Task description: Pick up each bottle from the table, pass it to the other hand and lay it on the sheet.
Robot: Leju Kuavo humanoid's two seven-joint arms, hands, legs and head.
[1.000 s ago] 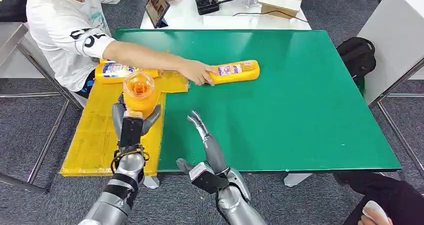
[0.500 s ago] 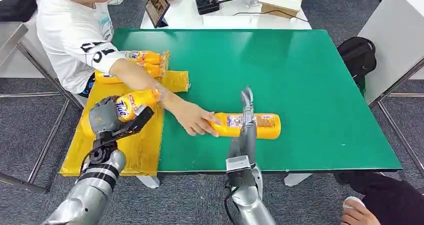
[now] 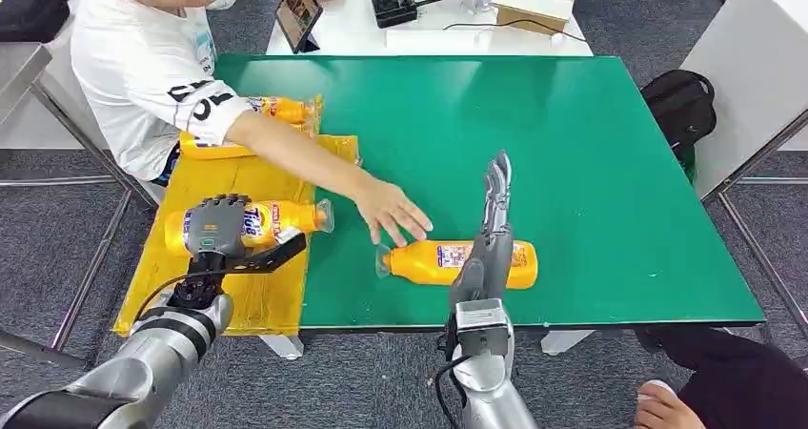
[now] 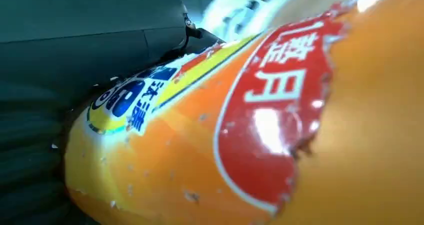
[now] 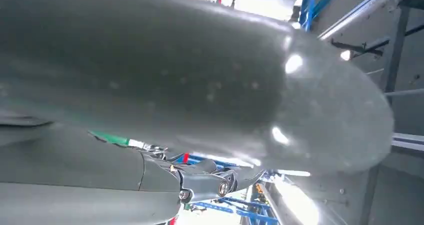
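An orange bottle [image 3: 286,217] lies crosswise low over the yellow sheet [image 3: 181,291], and my left hand [image 3: 219,227] grips it from above. The left wrist view has that bottle's red and blue label [image 4: 270,125] close up against the grey hand [image 4: 75,50]. A second orange bottle [image 3: 429,260] lies on the green table [image 3: 591,162] near the front edge. My right hand [image 3: 493,221] reaches out flat over that second bottle, fingers straight and holding nothing. Its grey thumb [image 5: 200,85] is seen up close in the right wrist view. Two more bottles [image 3: 276,111] lie at the sheet's far end.
A person in a white shirt sits at the table's left, arm stretched across the sheet, hand [image 3: 395,214] just beside the second bottle's cap. A tablet [image 3: 300,11], a black device and a box stand on the white table behind. A black bag [image 3: 681,105] sits right.
My left hand turned its bottle over and brought it down sideways onto the sheet. The person slid a bottle to the front and let go. My right hand rose and swung right, over that bottle.
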